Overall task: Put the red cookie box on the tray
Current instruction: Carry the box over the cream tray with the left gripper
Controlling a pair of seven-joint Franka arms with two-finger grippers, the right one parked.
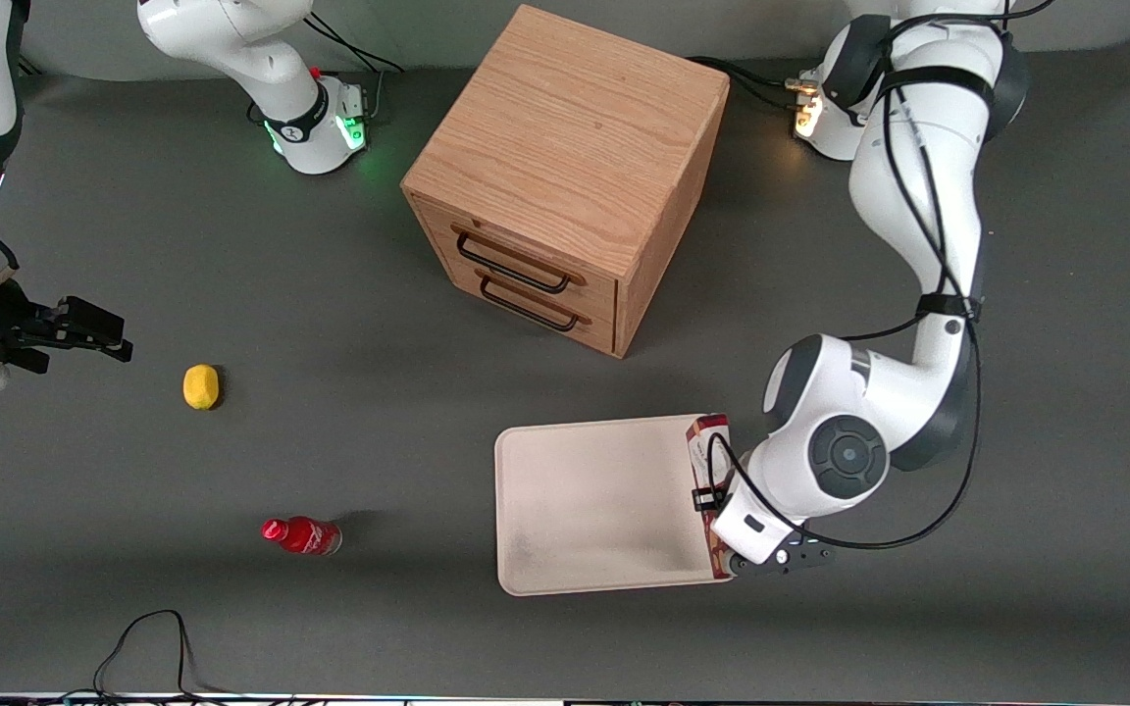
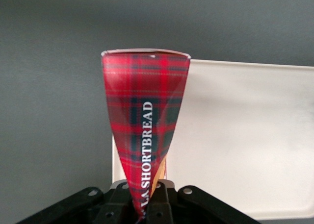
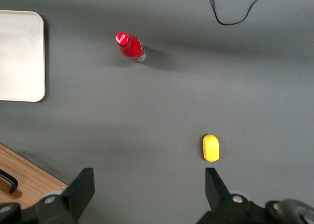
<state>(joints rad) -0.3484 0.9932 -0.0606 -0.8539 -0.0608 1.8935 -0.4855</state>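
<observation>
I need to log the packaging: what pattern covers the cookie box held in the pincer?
Red tartan plaid on the red cookie box, clearest in the left wrist view; the pincer grips it above the tray's edge.

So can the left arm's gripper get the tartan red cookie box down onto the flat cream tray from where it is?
Probably yes. The gripper, shut on the red cookie box, holds it at the cream tray's edge toward the working arm; nothing lies on the tray.

The dark grey matte desk (image 1: 349, 314) is carrying a cream rimmed tray (image 1: 585, 510) beside the pincer (image 1: 722, 529), an oak two-drawer cabinet (image 1: 565, 176), a yellow lemon (image 1: 200, 386) and a small red bottle (image 1: 302, 535) well apart from it.
</observation>
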